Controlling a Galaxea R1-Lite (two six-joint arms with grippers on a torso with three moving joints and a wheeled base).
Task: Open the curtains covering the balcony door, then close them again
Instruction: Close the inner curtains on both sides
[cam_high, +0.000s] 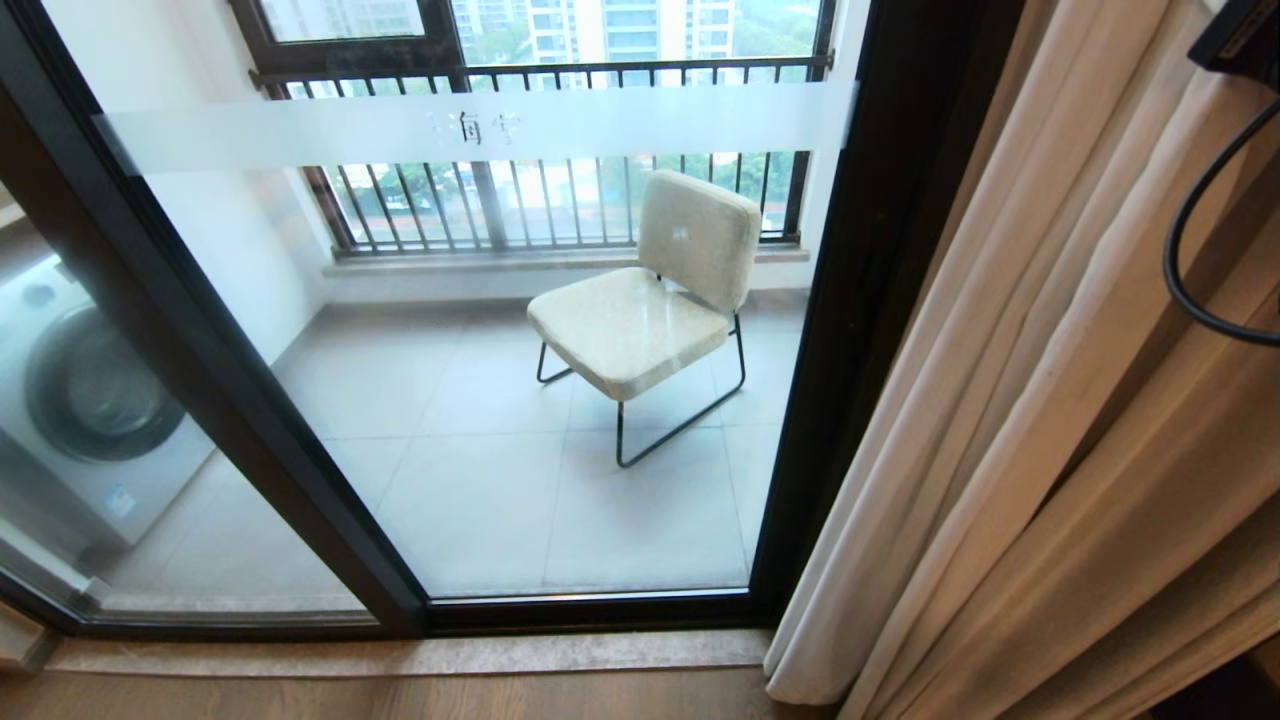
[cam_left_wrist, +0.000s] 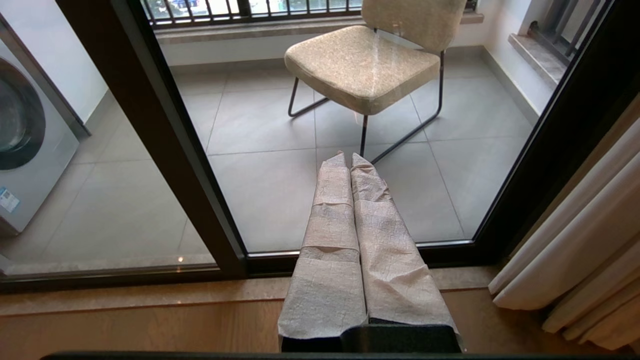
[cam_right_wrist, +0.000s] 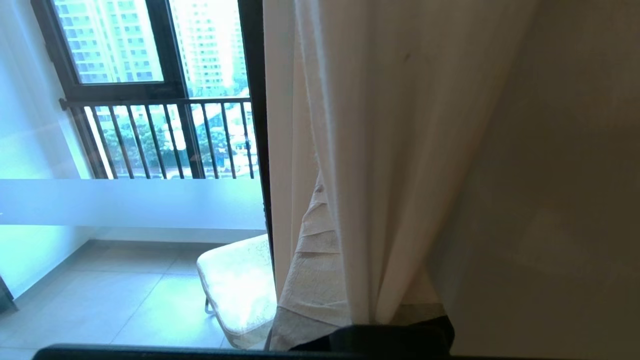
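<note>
The curtains (cam_high: 1050, 400) hang bunched in beige pleats at the right of the balcony door (cam_high: 480, 125), whose glass panels in black frames stand uncovered. In the right wrist view my right gripper (cam_right_wrist: 332, 210) is shut on a fold of the curtains (cam_right_wrist: 400, 150) near their left edge. One tape-wrapped finger (cam_right_wrist: 305, 260) shows and the fabric hides the other. Only a black part of the right arm (cam_high: 1240, 35) shows in the head view, at the top right. My left gripper (cam_left_wrist: 350, 157) is shut on nothing, held low and pointing at the door's bottom rail, left of the curtains (cam_left_wrist: 590, 240).
Behind the glass a beige chair (cam_high: 650, 300) stands on the tiled balcony, with a washing machine (cam_high: 90, 400) at the left and a railed window (cam_high: 560, 200) beyond. A stone threshold (cam_high: 400, 655) runs along the door. A black cable (cam_high: 1180, 270) loops before the curtains.
</note>
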